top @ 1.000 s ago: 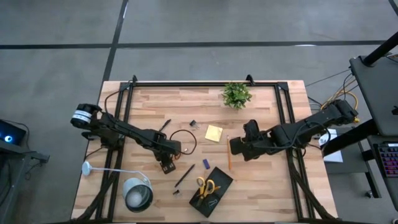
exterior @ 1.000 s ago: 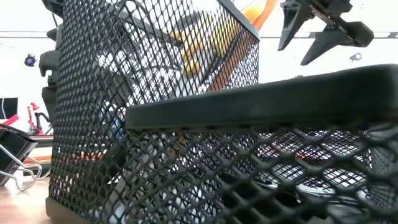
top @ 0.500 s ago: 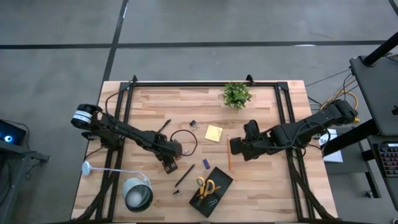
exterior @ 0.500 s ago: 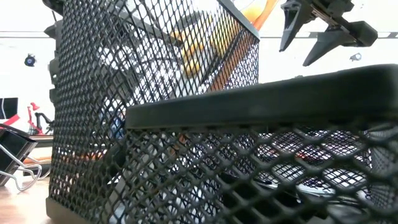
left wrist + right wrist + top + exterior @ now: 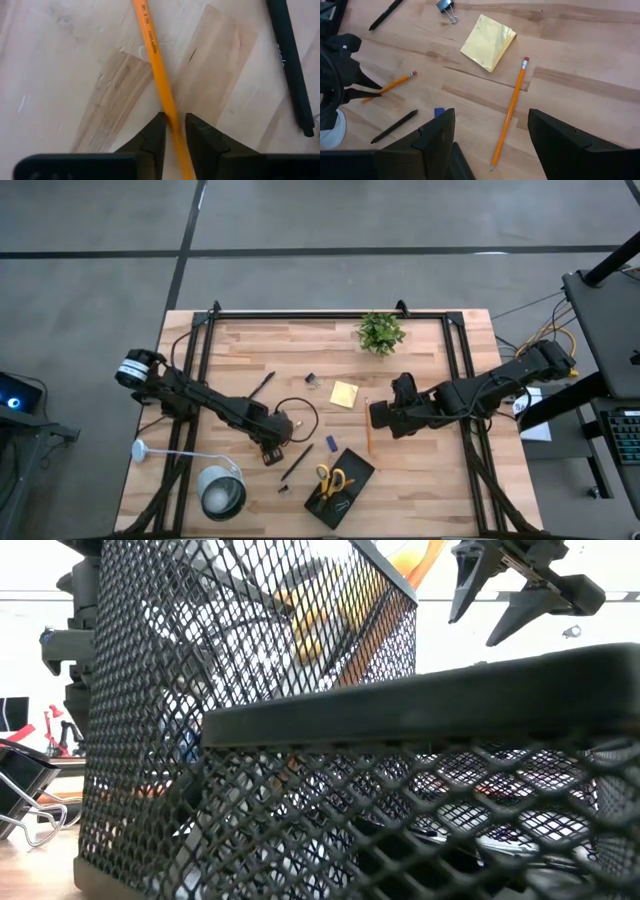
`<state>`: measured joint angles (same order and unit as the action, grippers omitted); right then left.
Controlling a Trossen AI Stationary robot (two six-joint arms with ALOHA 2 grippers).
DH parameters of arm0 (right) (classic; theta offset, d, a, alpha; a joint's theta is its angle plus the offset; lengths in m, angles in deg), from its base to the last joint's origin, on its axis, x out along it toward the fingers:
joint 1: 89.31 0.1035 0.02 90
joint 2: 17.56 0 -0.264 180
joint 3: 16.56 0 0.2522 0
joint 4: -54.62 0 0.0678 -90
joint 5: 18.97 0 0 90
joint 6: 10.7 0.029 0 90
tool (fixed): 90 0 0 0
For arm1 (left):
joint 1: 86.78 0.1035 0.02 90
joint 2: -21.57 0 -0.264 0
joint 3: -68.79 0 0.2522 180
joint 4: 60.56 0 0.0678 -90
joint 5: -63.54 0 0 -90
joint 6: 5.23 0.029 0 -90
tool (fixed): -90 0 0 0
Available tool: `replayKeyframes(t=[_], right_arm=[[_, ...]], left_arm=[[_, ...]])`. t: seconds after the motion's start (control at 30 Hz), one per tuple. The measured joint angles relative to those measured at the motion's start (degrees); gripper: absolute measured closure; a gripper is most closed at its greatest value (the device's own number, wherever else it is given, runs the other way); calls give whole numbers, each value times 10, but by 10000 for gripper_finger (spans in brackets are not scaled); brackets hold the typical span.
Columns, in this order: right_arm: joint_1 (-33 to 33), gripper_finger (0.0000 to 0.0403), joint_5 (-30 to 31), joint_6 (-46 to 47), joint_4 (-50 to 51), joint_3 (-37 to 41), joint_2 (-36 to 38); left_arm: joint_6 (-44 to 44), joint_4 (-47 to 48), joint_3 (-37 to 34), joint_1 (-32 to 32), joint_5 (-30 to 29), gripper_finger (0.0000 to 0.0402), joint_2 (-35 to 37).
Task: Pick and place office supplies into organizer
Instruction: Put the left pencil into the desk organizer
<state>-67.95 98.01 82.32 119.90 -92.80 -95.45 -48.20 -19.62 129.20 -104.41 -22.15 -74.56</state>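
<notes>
My left gripper [image 5: 272, 450] points down at the table, left of the organizer [image 5: 345, 465]. In its wrist view its fingers [image 5: 174, 117] stand narrowly open on either side of an orange pencil [image 5: 152, 50] that lies flat on the wood. A black pen [image 5: 290, 60] lies beside it. My right gripper [image 5: 385, 418] hovers partly open [image 5: 490, 150] above a second orange pencil [image 5: 512, 110], near the yellow sticky-note pad [image 5: 488, 41]. The black mesh organizer [image 5: 400, 740] holds yellow-handled scissors [image 5: 332, 478]. My left gripper comes at the orange pencil from above with its fingers across the shaft [image 5: 171, 111], one finger on each side. The pencil lies flat on the table. Whether the fingers touch it, I cannot tell.
A binder clip [image 5: 445, 6], another black pen [image 5: 262, 383] and a small blue piece [image 5: 330, 443] lie around the table's middle. The green plant [image 5: 380, 332] stands near the far edge and the round lamp [image 5: 222, 492] near the near left corner. A black cable loop [image 5: 297, 408] lies by my left gripper.
My left gripper has moved a little toward the near edge of the table and down over the pencil. The right arm has kept still.
</notes>
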Motion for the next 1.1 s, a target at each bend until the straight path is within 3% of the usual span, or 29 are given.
replayKeyframes(t=[0.17, 1.1], right_arm=[[0, 168, 0, -5, -1, 0, 0], [0, 168, 31, -11, -12, 0, 0]], left_arm=[[0, -4, 0, 0, 12, 393, -4], [-1, -12, 5, 10, -36, 399, 61]])
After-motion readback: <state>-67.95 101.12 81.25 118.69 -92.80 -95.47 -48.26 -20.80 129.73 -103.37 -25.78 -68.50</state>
